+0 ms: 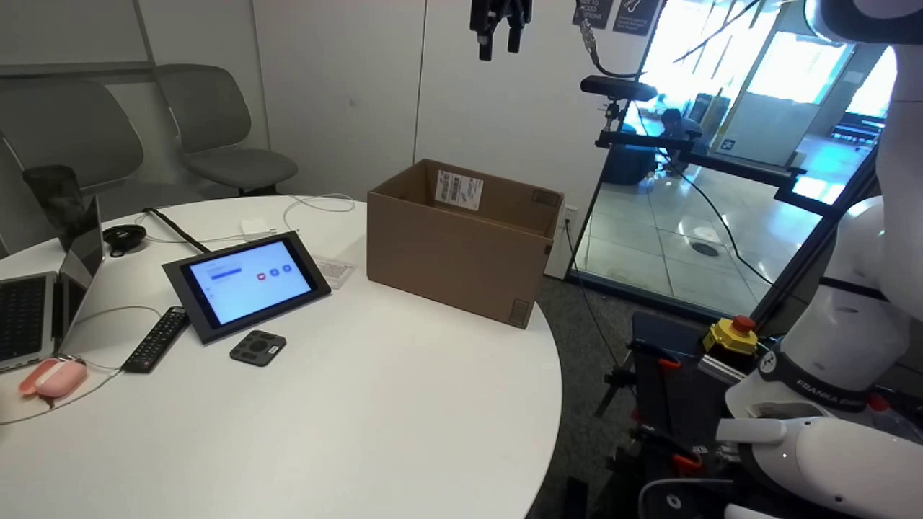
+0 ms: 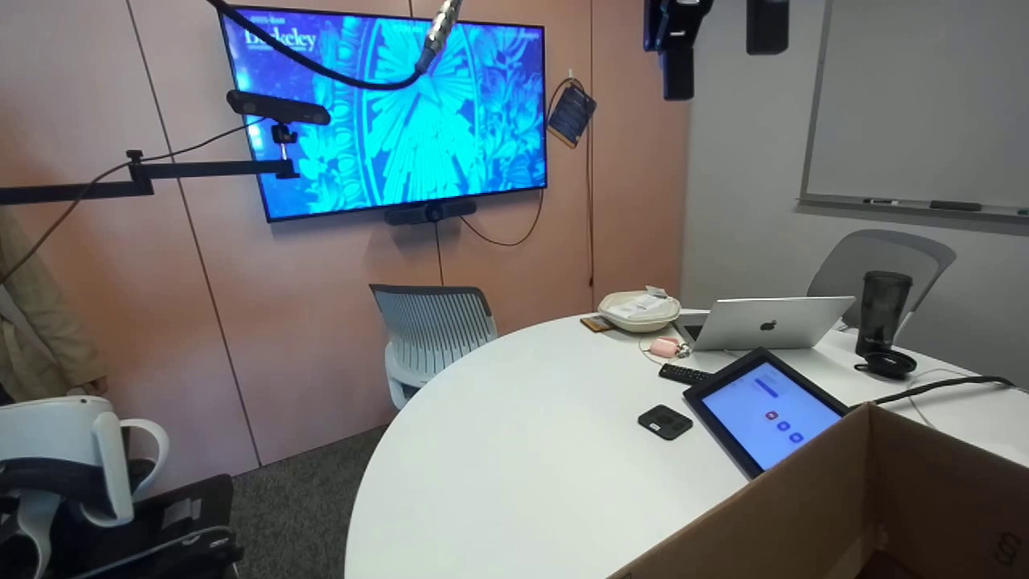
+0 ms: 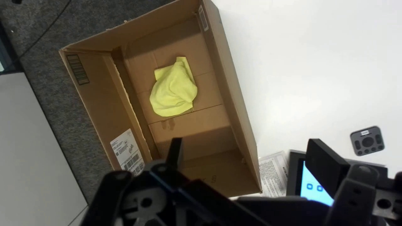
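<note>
Approach stage, seemingly: black fingers point(image 1: 486, 49) hang apart, empty; crumpled yellow cloth point(image 3: 174, 89) inside brown cardboard box point(image 1: 451, 249) likely needs lowering.

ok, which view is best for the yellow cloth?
The wrist view: it looks down into the open cardboard box, so the crumpled yellow cloth inside shows unobstructed. Both exterior views show the box at a slant and none of the cloth; in an exterior view the near wall hides what lies low inside.
</note>
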You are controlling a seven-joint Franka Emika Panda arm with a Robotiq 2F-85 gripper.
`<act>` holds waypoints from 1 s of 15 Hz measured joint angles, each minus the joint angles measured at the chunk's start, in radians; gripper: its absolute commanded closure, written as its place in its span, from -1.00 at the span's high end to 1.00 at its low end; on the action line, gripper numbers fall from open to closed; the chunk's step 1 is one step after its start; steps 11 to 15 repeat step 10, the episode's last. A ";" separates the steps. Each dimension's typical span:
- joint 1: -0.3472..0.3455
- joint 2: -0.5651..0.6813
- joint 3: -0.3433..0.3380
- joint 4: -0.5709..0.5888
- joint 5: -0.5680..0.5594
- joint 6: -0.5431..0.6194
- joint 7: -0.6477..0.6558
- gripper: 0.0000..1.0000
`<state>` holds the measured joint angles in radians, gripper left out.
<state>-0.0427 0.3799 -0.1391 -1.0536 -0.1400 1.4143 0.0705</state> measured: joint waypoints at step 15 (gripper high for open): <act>-0.037 -0.141 0.000 -0.098 0.125 -0.003 -0.141 1.00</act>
